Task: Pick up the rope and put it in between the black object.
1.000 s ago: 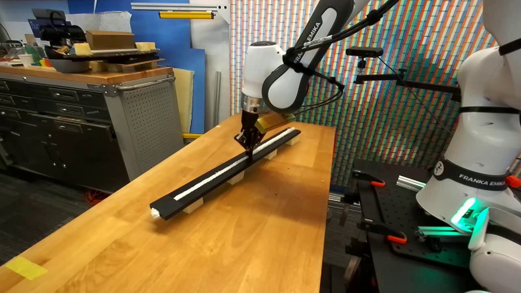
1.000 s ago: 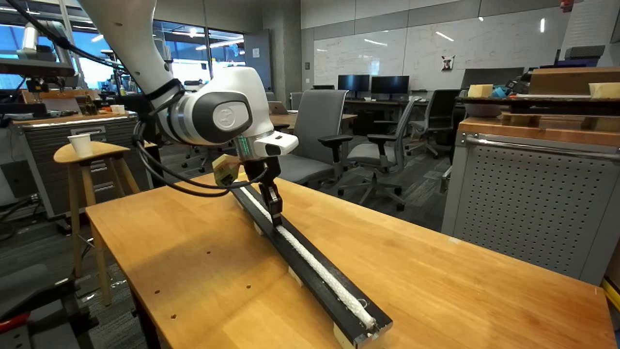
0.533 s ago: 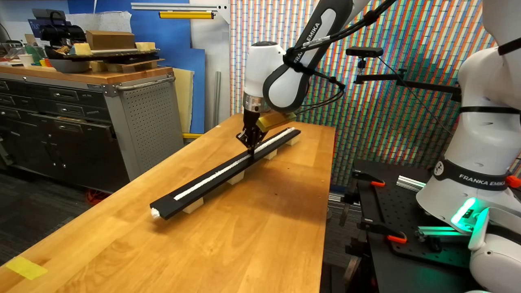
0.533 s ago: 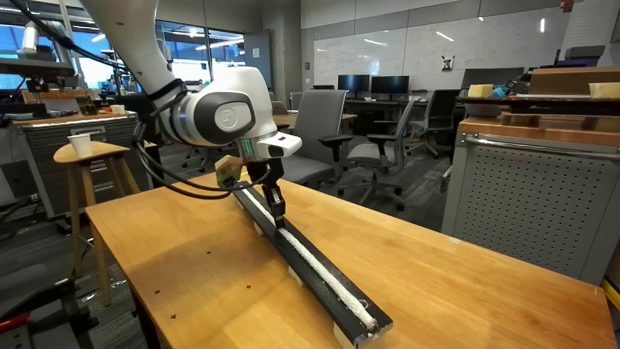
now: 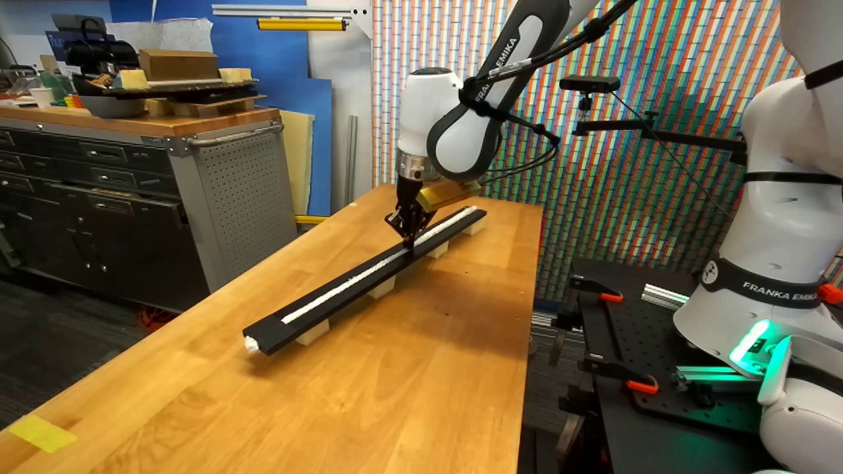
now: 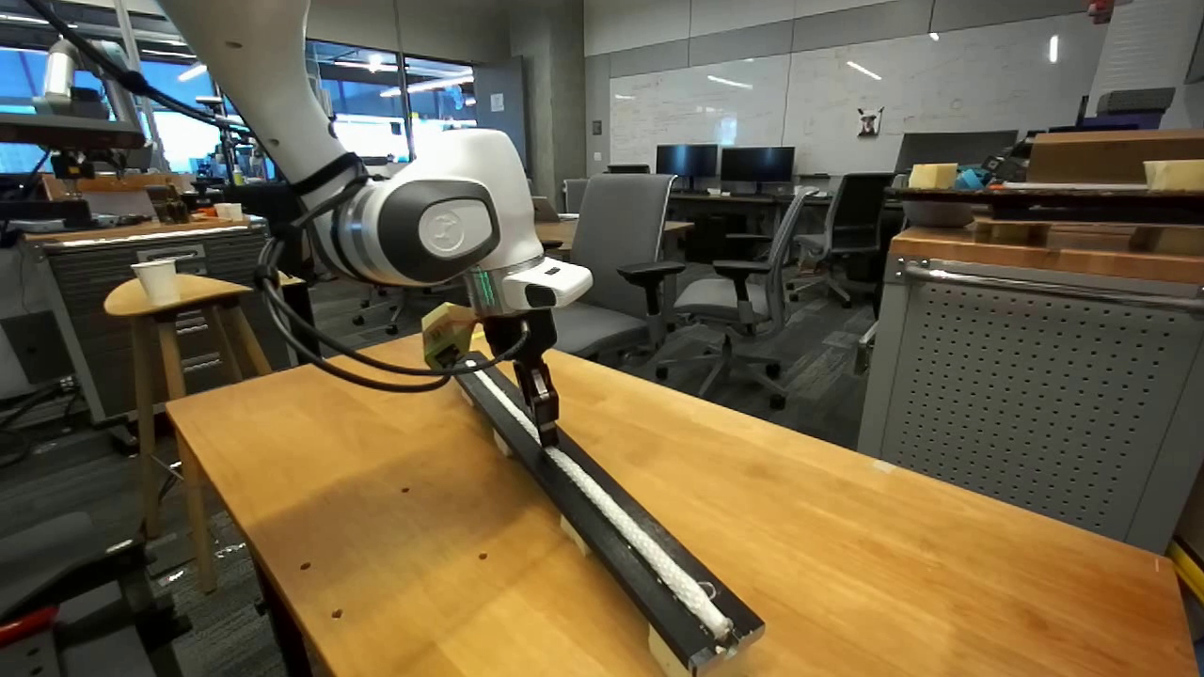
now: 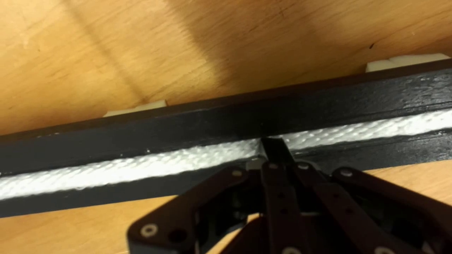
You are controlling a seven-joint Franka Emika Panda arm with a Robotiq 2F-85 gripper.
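The white rope (image 6: 630, 527) lies lengthwise in the groove of the long black object (image 5: 299, 327), seen in both exterior views. One white rope end pokes out beyond the bar's near tip in an exterior view. Partway along the bar my gripper (image 5: 409, 245) points down onto the rope. Its fingertips are together, with no rope between them. Looking from the wrist, the gripper (image 7: 277, 144) crosses over the rope and hides a short stretch of it; the rope runs on in the groove on both sides. Contact with the rope looks likely, but the exact touch is hard to see.
Pale wooden blocks (image 5: 313, 332) prop the bar above the wooden table (image 6: 847, 564). A metal cabinet (image 5: 244, 197) stands past the table's side. Cables (image 6: 357, 376) loop beside the wrist. Office chairs (image 6: 621, 254) are behind the table.
My gripper has slid a little way along the bar, rightward in both exterior views, staying low at the rope. It stays shut. The rope and bar show no visible shift.
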